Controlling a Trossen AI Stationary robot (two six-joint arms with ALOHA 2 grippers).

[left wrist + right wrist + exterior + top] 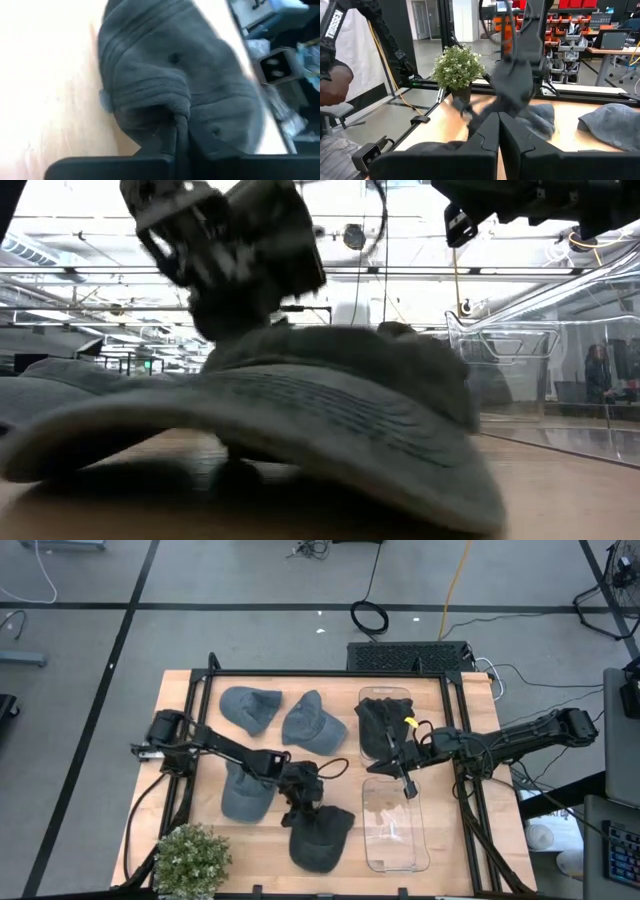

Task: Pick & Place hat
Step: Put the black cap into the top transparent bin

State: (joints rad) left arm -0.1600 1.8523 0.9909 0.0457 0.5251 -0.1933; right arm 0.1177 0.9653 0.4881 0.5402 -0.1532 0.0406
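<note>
A light wooden desk (200,700) is seen from above, framed by black rails. Four grey fabric caps lie on its left half: two at the far side, a grey cap with its brim turned left (248,708) and a second grey cap beside it (313,723); a third grey cap (245,792) nearer the middle, partly covered by the left arm; and a dark grey cap nearest the front edge (322,837).

The left gripper (301,802) is set down on the far edge of this dark grey front cap. In the left wrist view its fingers (181,131) are clenched on a pinched fold of the cap's fabric (the crown's seams and eyelets are plainly seen beyond). In the low view the cap's brim fills the foreground, resting on the desk, with the gripper above its crown.

Two clear plastic trays occupy the right half: a far clear tray (385,695) holding a dark crumpled cloth item (378,730), and a near clear tray (396,825) just beside the front cap.

The right gripper (407,788) is held between the two trays, fingers pressed together with nothing between them.

A small green potted plant (190,860) stands at the desk's front left corner.
</note>
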